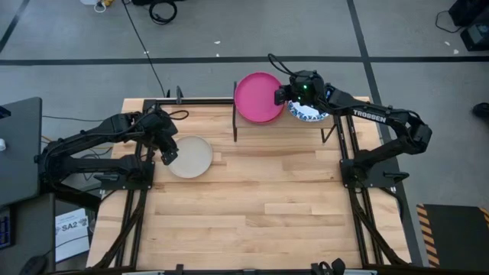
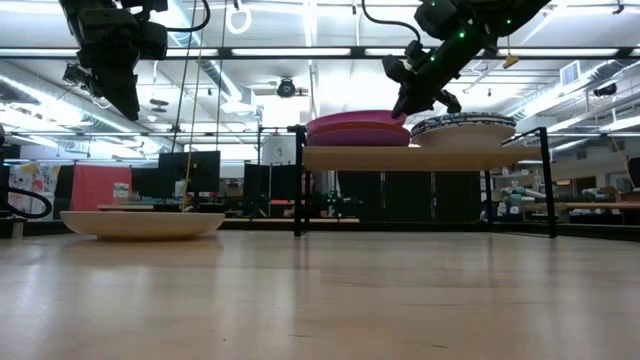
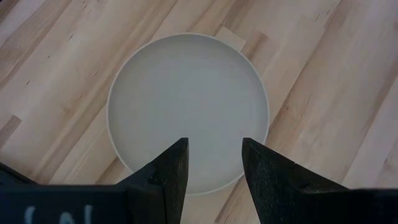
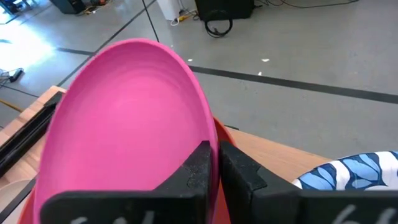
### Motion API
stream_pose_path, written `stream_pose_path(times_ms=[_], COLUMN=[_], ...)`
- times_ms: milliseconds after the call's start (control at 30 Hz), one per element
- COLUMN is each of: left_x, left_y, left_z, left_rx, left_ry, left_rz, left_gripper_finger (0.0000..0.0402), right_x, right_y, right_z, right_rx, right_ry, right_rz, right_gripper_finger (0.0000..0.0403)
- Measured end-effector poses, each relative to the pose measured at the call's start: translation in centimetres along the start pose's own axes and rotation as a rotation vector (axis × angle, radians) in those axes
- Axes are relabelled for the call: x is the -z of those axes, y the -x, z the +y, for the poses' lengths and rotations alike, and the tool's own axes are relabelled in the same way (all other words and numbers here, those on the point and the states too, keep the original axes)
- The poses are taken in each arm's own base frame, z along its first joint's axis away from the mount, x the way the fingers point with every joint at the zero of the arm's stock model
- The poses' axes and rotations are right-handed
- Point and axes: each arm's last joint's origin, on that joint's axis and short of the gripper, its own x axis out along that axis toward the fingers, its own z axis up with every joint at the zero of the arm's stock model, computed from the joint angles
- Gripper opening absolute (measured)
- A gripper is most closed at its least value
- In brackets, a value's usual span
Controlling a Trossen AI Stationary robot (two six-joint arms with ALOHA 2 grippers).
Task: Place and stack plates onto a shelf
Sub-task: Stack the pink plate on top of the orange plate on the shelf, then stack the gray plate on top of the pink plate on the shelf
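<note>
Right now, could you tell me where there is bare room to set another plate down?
The small light-wood shelf is crowded: a magenta plate stack and blue-patterned white plates fill it, with the right gripper on the magenta rim. The big wooden tabletop is bare right of the cream plate, which lies under the open left gripper.

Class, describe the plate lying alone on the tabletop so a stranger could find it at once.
Start at the big wooden table, then look toward its left side, away from the raised shelf. Under the left gripper lies a plain cream plate, alone and flat on the wood, unlike the stacked pink and blue-patterned plates.
</note>
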Motion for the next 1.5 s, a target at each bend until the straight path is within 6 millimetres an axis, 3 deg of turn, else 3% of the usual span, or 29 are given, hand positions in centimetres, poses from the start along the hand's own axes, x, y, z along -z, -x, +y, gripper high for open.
stream_pose_path(times_ms=[467, 1167, 1500], left_x=[-0.01, -0.01, -0.02], left_y=[0.01, 0.02, 0.03], left_z=[0.0, 0.0, 0.0], left_rx=[0.0, 0.0, 0.0], left_ry=[0.0, 0.0, 0.0], left_rz=[0.0, -0.001, -0.001], left_gripper_finger=[0.0155, 0.0155, 0.0155], right_x=[-0.02, -0.18, -0.21], right_y=[0.0, -0.09, -0.12], right_z=[-0.01, -0.33, -0.44], right_rx=[0.003, 0.015, 0.019], right_ry=[-0.001, -0.006, -0.008], right_rz=[-0.003, -0.008, -0.008], right_gripper_finger=[0.0054, 0.02, 0.0231])
